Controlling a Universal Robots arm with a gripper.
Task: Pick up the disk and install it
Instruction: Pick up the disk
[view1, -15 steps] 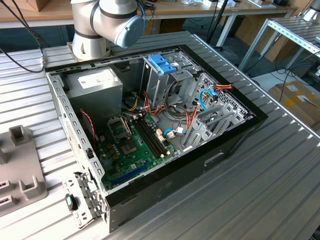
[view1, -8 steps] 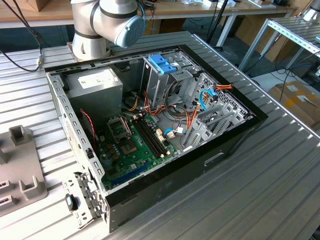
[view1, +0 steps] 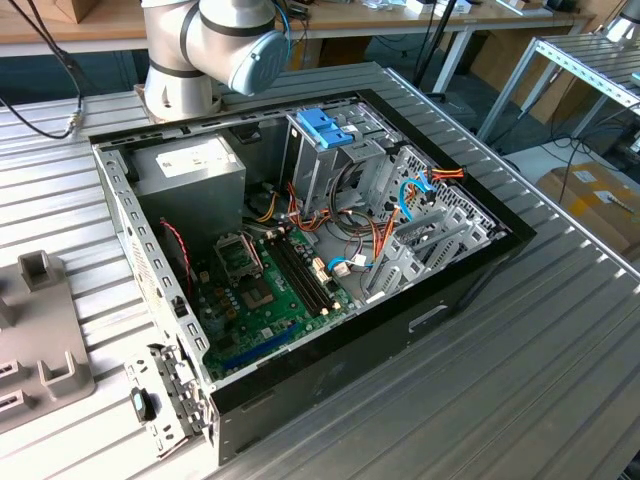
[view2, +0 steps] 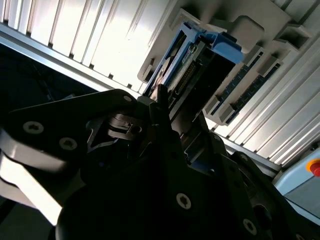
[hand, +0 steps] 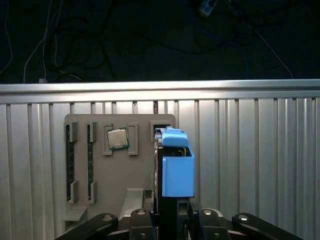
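Note:
The disk hangs on edge in my gripper above a grey holder tray, its light-blue carrier frame facing the first wrist view. In the second wrist view the disk hangs clear of the same tray with the blue frame at its far end. My gripper straddles the near end of the disk, one black finger lying against each flat face. A fingertip presses on the disk's side, with the gripper closed around it.
An open computer case lies on the ribbed metal table, with a grey drive cage topped by a blue latch. The arm's base stands behind it. The tray holds a processor chip and memory sticks.

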